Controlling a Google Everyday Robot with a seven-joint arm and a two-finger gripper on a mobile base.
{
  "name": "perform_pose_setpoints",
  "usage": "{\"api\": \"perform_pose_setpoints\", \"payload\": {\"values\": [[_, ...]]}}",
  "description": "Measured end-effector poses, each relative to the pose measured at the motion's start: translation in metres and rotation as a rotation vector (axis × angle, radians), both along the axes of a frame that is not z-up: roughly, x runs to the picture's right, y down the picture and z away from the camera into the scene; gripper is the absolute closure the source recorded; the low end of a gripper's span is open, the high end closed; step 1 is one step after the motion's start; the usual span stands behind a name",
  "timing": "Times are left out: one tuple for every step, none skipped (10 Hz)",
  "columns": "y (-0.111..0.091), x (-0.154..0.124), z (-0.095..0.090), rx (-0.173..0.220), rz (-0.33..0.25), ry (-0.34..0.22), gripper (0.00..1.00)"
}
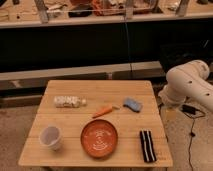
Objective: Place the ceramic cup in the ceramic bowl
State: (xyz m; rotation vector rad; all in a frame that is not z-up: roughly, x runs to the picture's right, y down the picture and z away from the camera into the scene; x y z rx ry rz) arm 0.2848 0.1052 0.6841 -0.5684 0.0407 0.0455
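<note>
The ceramic cup [50, 137] is small and white and stands upright on the front left of the wooden table [95, 89]. The ceramic bowl [100, 138], a wide orange-red dish with white arc markings, sits to the cup's right at the front middle, a short gap between them. My white arm [188, 86] shows, beyond the table's right edge and well away from cup and bowl. My gripper shows; it hangs open at the end of the arm at the right.
A clear plastic bottle [69, 101] lies on its side at the left. An orange carrot [103, 111] lies behind the bowl and a blue sponge [132, 104] to its right. A black striped object [147, 145] lies at the front right. A dark counter runs behind the table.
</note>
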Motion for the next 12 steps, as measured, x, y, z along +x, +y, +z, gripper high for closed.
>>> {"api": "perform_pose_setpoints", "payload": {"values": [[0.0,0.0,0.0,0.0,0.0,0.0,0.2],[0.0,0.0,0.0,0.0,0.0,0.0,0.2],[0.0,0.0,0.0,0.0,0.0,0.0,0.2],[0.0,0.0,0.0,0.0,0.0,0.0,0.2],[0.0,0.0,0.0,0.0,0.0,0.0,0.2],[0.0,0.0,0.0,0.0,0.0,0.0,0.2],[0.0,0.0,0.0,0.0,0.0,0.0,0.2],[0.0,-0.001,-0.001,0.003,-0.005,-0.001,0.2],[-0.002,-0.008,-0.002,0.01,-0.028,-0.008,0.2],[-0.003,-0.021,-0.003,0.014,-0.05,-0.022,0.2],[-0.005,-0.036,-0.003,0.021,-0.072,-0.034,0.2],[-0.007,-0.049,-0.004,0.026,-0.093,-0.044,0.2]]}}
